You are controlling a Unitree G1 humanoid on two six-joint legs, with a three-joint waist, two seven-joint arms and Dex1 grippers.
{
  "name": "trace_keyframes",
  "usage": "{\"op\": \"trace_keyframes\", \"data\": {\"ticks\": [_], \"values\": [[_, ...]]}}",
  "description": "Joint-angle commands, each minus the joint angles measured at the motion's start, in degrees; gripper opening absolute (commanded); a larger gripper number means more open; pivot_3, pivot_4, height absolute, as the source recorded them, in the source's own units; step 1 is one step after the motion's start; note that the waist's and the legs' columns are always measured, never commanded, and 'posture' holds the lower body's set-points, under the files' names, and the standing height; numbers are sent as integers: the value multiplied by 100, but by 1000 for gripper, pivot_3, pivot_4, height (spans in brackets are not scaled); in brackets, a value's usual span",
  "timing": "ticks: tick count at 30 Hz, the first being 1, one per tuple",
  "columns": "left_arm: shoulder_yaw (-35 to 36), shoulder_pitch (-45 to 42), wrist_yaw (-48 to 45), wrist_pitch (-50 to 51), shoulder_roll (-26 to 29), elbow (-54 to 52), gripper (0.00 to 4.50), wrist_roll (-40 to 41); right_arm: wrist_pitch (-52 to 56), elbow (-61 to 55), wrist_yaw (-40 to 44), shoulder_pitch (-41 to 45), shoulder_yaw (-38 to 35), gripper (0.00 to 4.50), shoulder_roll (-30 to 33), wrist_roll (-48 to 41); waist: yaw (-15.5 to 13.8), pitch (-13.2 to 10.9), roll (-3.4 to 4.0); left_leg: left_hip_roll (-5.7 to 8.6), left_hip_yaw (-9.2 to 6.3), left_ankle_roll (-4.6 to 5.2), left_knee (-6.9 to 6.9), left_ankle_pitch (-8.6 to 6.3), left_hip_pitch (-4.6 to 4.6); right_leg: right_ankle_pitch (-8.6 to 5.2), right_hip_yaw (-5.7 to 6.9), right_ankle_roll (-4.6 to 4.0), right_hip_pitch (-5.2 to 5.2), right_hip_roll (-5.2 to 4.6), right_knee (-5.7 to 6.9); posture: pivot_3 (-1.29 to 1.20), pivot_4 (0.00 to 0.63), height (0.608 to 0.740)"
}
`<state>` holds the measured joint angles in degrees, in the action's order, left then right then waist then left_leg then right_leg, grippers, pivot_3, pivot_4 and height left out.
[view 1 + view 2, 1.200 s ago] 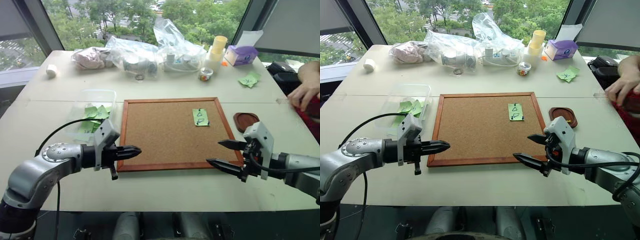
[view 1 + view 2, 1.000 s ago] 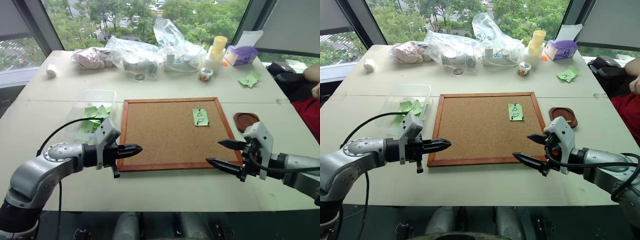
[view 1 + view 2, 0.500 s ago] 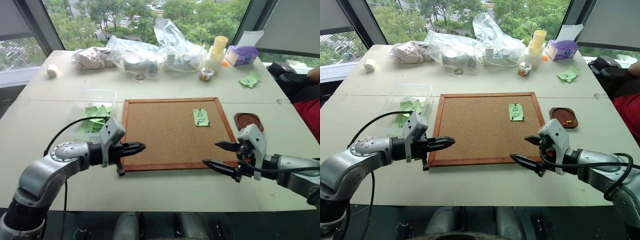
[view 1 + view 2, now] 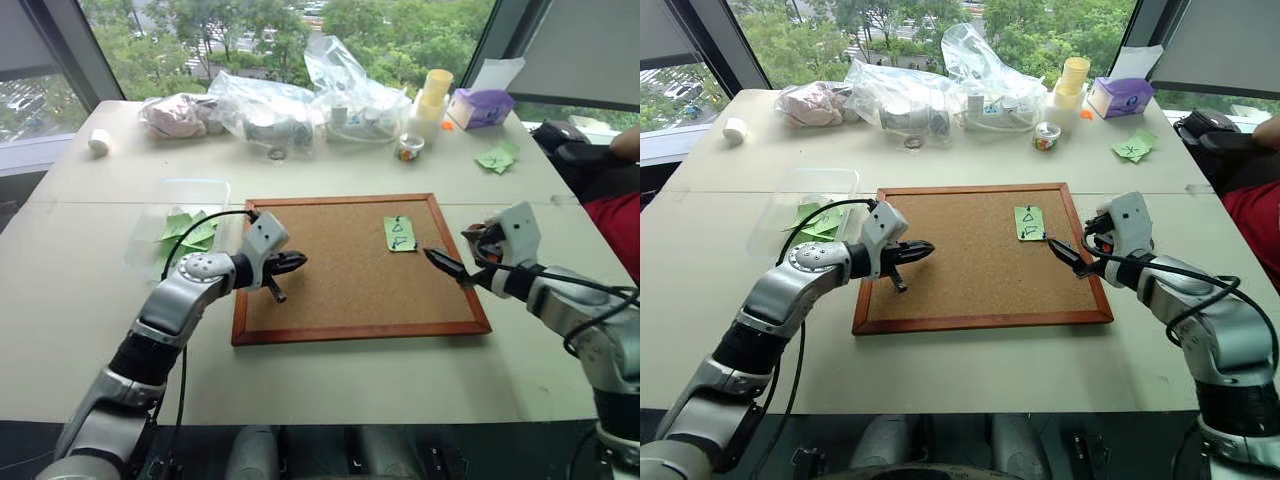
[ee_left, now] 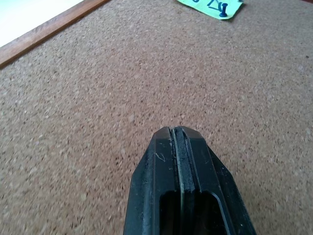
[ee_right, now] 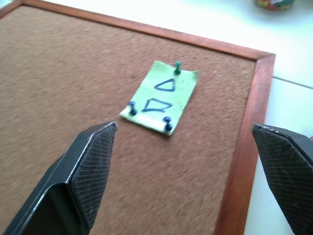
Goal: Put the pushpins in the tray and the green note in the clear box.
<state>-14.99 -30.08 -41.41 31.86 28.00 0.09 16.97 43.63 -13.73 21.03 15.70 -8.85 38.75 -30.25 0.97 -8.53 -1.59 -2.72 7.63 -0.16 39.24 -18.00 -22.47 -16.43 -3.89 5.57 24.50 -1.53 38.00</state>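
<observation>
on the corkboard: green note [image 6: 159,97], in the upper right part of the corkboard [image 4: 340,290] in the left eye view, marked with a triangle and a second outline
pushpins: right wrist view shows three pushpins [image 6: 167,123] in the note, two blue along one edge, one greenish at the opposite edge; left wrist view shows a corner of the note with one blue pin; in the head views they are specks
clear box: clear box [image 4: 180,215] at middle left of the left eye view, on the tabletop [image 4: 90,290] just beside the board's left frame, plain green notes inside
tray: tray is mostly hidden behind the right pincer at the board's right edge; i cannot make it out clearly
left pincer: left pincer [image 4: 292,264] closed and holding nothing, pads pressed together in the left wrist view; arm reaches from lower left over the board's left part, pointing right toward the note, well apart from it
right pincer: right pincer [image 4: 450,258] wide open, holding nothing; arm comes from the right edge, one finger tip over the board just beside the note's lower right; the right wrist view shows the note between the two spread fingers [image 6: 90,166]
far edge: crinkled plastic bags [image 4: 300,100] at upper centre
</observation>
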Motion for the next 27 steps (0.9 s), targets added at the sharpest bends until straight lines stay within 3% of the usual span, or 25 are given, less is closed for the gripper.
{"op": "trace_keyframes", "data": {"ticks": [1, 12, 19, 25, 27], "values": [[-135, -100, -130, -40, -56, 133, 96, -229, -580, 615, -82, 477, 121, 4500, -259, 472, 3, 1, 2, -1, 1, 0, 0, 0, 2, 0, -1, 0, 0, -2, 1, 0, 150, 738], [-338, -10, -221, 327, -154, 108, 96, -653, -1843, 3241, 198, 2244, 582, 4500, -1187, 1396, -13, 11, 21, -3, 0, -2, 2, 1, 11, 0, 1, 1, -11, -3, 8, 0, 150, 738], [-275, 104, -160, 438, -218, -19, 96, -686, -2241, 4215, 532, 2746, 761, 4500, -1478, 1680, 19, 12, 23, -4, 4, -2, 1, 1, 11, 1, 1, 1, -10, -8, 9, 0, 150, 738], [-232, 240, -92, 511, -264, -157, 96, -712, -2241, 4319, 784, 2786, 847, 4500, -1555, 1843, 23, 13, 25, -6, 3, -3, 1, 2, 11, 1, 1, 1, -10, -9, 10, 0, 150, 738], [-228, 258, -71, 524, -284, -173, 0, -721, -2232, 4354, 833, 2782, 862, 3975, -1556, 1892, 26, 13, 25, -7, 4, -3, 1, 2, 11, 1, 1, 1, -10, -9, 10, 0, 150, 738]]}}
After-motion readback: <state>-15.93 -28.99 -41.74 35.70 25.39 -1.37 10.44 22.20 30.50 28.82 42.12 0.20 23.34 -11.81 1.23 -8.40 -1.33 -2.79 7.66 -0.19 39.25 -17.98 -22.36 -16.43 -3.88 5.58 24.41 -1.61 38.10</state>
